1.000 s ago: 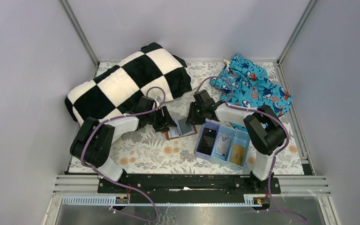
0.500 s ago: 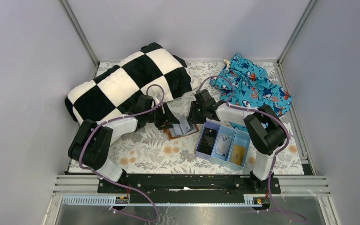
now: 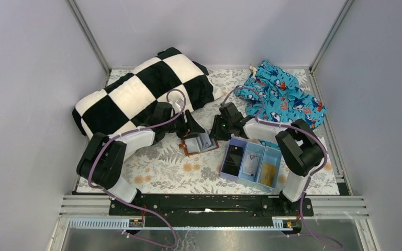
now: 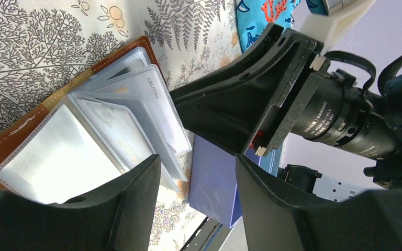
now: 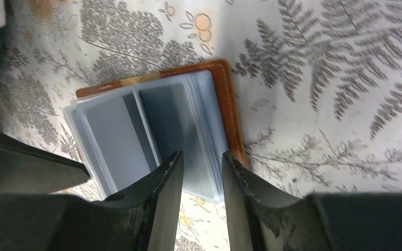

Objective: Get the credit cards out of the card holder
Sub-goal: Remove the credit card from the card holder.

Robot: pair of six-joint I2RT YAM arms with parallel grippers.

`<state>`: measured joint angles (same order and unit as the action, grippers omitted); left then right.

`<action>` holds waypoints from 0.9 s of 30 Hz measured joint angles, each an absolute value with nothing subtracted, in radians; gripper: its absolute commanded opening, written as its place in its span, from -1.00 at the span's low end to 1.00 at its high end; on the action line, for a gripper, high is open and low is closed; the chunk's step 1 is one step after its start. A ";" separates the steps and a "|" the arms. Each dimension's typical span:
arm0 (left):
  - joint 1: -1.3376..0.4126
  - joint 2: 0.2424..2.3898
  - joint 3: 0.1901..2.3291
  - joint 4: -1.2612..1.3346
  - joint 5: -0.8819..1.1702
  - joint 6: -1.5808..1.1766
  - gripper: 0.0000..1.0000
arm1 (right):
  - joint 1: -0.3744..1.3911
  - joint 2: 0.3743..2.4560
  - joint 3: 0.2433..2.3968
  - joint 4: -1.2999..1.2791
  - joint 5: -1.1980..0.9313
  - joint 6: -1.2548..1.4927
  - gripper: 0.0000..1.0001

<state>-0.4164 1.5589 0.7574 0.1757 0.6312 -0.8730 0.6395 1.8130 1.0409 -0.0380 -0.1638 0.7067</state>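
Note:
The brown leather card holder [image 3: 199,143] lies open on the floral cloth, its clear grey-blue sleeves fanned up. My left gripper [image 3: 192,129] is open at its left edge; the left wrist view shows the sleeves [image 4: 120,120] just beyond my fingers [image 4: 136,209]. My right gripper [image 3: 218,128] is open at its right edge, jaws narrowly apart over the sleeve stack [image 5: 199,130] and the holder's leather edge [image 5: 229,104]. The orange-gold card [image 3: 265,171] and the pale card [image 3: 249,163] lie in the light blue tray [image 3: 228,175].
A black blocky item [image 3: 234,157] fills the tray's left compartment. A black-and-white checked pillow [image 3: 141,89] lies at the back left. Blue patterned cloth [image 3: 285,97] lies at the back right. The tray wall [image 4: 214,178] stands close to the holder.
My left gripper has moved right and up. The sleeves have shifted a little. The right arm's elbow and the tray moved slightly right.

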 measured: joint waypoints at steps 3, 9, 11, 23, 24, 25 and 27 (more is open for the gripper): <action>-0.416 1.567 0.759 0.175 0.634 -0.873 0.18 | 0.640 1.780 1.005 -0.044 -0.143 0.712 -0.18; -0.416 1.588 0.763 0.175 0.644 -0.872 0.18 | 0.640 1.690 0.946 -0.039 -0.097 0.722 -0.16; -0.416 1.600 0.771 0.175 0.649 -0.872 0.17 | 0.640 1.663 0.945 -0.038 -0.086 0.722 -0.16; -0.381 1.678 0.888 0.145 0.683 -0.859 0.18 | 0.640 1.648 0.965 -0.041 -0.115 0.704 -0.34; -0.368 1.670 0.896 0.122 0.678 -0.849 0.17 | 0.640 1.661 0.979 -0.041 -0.127 0.699 -0.37; -0.357 1.661 0.902 0.094 0.673 -0.837 0.17 | 0.640 1.674 0.992 -0.039 -0.140 0.693 -0.39; -0.339 1.640 0.903 0.050 0.657 -0.819 0.17 | 0.641 1.702 1.013 -0.039 -0.166 0.685 -0.44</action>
<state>-0.3389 1.6402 0.9028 0.0502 0.6571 -0.8192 0.6407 1.7016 1.0126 -0.0391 -0.1658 0.6846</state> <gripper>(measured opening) 0.587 0.312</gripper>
